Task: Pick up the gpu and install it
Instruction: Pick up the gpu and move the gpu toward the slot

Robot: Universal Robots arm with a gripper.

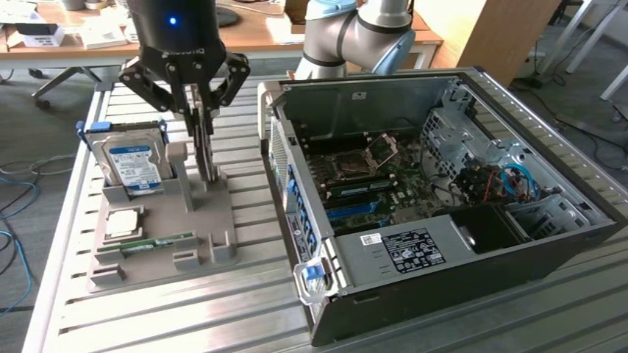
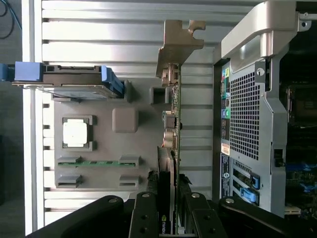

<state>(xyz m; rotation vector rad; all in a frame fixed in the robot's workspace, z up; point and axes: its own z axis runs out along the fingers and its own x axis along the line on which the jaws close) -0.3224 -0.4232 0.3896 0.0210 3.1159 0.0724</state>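
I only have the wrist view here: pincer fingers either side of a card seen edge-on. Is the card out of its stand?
Observer: No. From the exterior view the gpu stands upright in the grey holder, with the pincer closed on its upper part.
Operator: Is the case ready?
Observer: The computer case lies with its side open and the motherboard exposed.
Operator: What stands next to the card?
Observer: A hard drive with a blue-white label, on the exterior view's left of it.

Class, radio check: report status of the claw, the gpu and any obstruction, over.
Claw closed on gpu top edge. Card upright, seated in grey holder. Hard drive stands beside it, apart. Computer case open.
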